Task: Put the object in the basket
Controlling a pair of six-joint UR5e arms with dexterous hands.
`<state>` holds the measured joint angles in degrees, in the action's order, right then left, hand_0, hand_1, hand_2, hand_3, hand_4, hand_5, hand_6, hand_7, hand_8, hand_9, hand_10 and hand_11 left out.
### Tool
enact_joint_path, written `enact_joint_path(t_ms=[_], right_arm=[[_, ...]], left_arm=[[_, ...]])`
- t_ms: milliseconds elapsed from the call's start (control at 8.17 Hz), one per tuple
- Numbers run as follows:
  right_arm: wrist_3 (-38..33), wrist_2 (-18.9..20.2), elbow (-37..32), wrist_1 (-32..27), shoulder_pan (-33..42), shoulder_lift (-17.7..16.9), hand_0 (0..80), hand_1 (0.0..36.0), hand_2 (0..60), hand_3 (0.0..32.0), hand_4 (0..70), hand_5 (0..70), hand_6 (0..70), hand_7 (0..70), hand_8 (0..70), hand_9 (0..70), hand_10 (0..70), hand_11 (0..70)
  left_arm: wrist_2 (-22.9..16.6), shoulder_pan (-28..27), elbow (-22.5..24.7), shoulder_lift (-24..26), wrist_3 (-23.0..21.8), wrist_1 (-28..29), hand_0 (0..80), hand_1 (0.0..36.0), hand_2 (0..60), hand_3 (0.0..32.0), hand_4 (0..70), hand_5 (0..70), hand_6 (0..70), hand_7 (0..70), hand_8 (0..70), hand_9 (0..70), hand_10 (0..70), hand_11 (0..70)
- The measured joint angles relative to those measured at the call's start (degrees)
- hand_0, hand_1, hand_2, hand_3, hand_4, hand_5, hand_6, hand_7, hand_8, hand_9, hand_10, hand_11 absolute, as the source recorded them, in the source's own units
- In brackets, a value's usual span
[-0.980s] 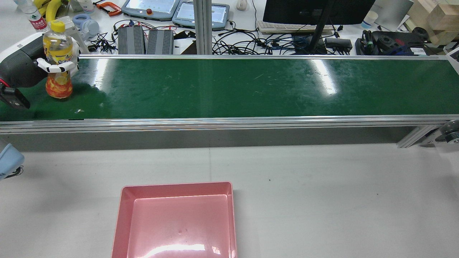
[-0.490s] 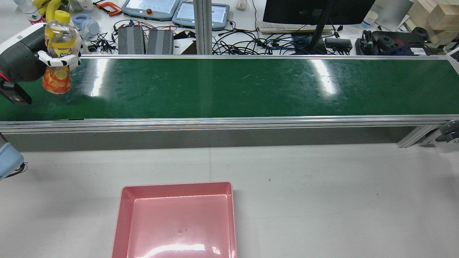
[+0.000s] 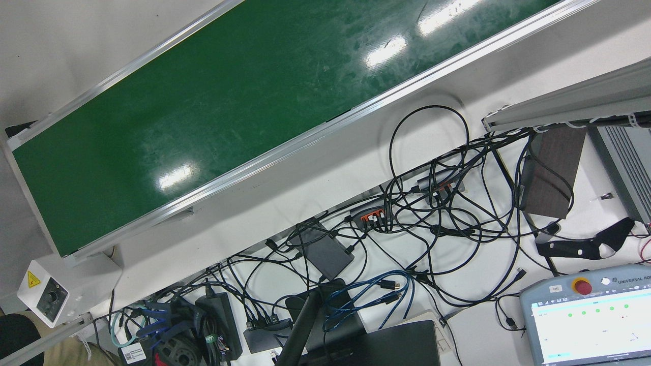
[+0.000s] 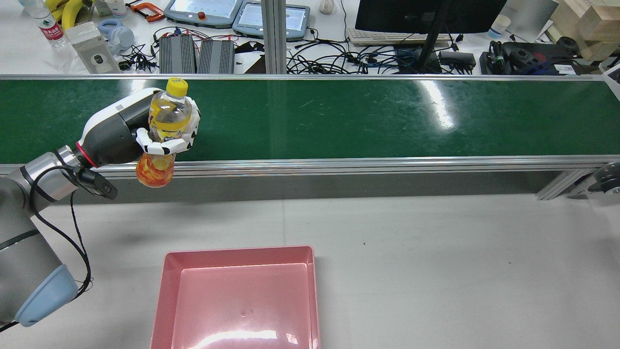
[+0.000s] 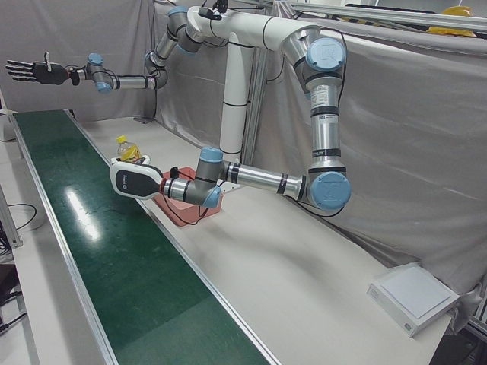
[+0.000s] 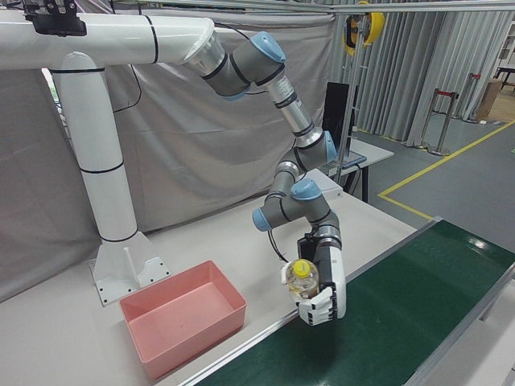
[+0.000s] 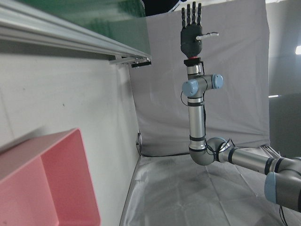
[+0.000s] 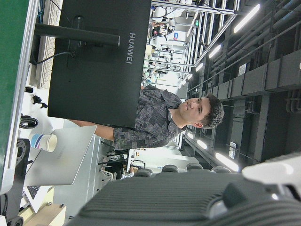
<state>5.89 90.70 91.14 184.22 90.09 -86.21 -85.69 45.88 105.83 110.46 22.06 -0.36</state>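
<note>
The left hand (image 4: 167,138) is wrapped tight around a bottle (image 4: 162,133) of orange drink with a yellow cap. In the rear view they sit in the left part of the frame, a little above the middle. The bottle hangs in the air over the near silver edge of the green belt (image 4: 339,116), and it touches nothing but the hand. The white fingers (image 4: 160,147) hug its middle, so the cap stays on top and the bottle stands almost straight, tipped just a little. I think the hand holds it this way so the bottle cannot slip while it is carried. The pink basket (image 4: 169,271) lies on the white table (image 4: 436,271) at the bottom of the frame, a bit left of the middle. It is wide, low and open on top, and it has nothing in it. The bottle is well apart from the basket, up and to the left of it, so the drop is not yet done. The right-front view shows the same hand (image 6: 322,301) and bottle (image 6: 302,277) low in the middle of the frame, with the basket (image 6: 145,350) at the lower left. The right hand (image 5: 32,71) is far away in the upper left of the left-front view. Its fingers are spread flat and it holds nothing, so I think it waits out of the way.
</note>
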Motion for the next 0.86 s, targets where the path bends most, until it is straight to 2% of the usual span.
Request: enact_joint_path(t_ms=[367, 612, 735, 857], right_arm=[[0.0, 0.0, 0.0, 0.0, 0.0, 0.01, 0.0, 0.0, 0.0, 0.0, 0.0, 0.0, 0.0, 0.0, 0.0, 0.0, 0.0, 0.0], [0.0, 0.0, -0.02, 0.0, 0.0, 0.02, 0.0, 0.0, 0.0, 0.0, 0.0, 0.0, 0.0, 0.0, 0.0, 0.0, 0.0, 0.0], [0.0, 0.0, -0.02, 0.0, 0.0, 0.02, 0.0, 0.0, 0.0, 0.0, 0.0, 0.0, 0.0, 0.0, 0.0, 0.0, 0.0, 0.0], [0.0, 0.0, -0.02, 0.0, 0.0, 0.03, 0.0, 0.0, 0.0, 0.0, 0.0, 0.0, 0.0, 0.0, 0.0, 0.0, 0.0, 0.0]], left_arm=[[0.03, -10.56, 3.55, -0.21, 3.56, 0.01, 48.4, 17.9, 60.0, 0.0, 70.0, 70.0, 70.0, 70.0, 70.0, 70.0, 70.0, 70.0], [0.07, -14.96, 4.24, -0.47, 5.59, 0.07, 48.5, 16.9, 60.0, 0.0, 70.0, 70.0, 70.0, 70.0, 69.5, 70.0, 68.9, 70.0], [0.08, -16.58, 4.33, -0.62, 6.22, 0.09, 48.2, 16.5, 60.0, 0.0, 70.0, 70.0, 64.4, 70.0, 60.8, 70.0, 61.3, 70.0], [0.08, -17.97, 4.35, -1.03, 6.78, 0.2, 47.9, 13.0, 45.8, 0.0, 64.5, 63.9, 41.0, 63.5, 44.1, 62.1, 49.3, 69.7]])
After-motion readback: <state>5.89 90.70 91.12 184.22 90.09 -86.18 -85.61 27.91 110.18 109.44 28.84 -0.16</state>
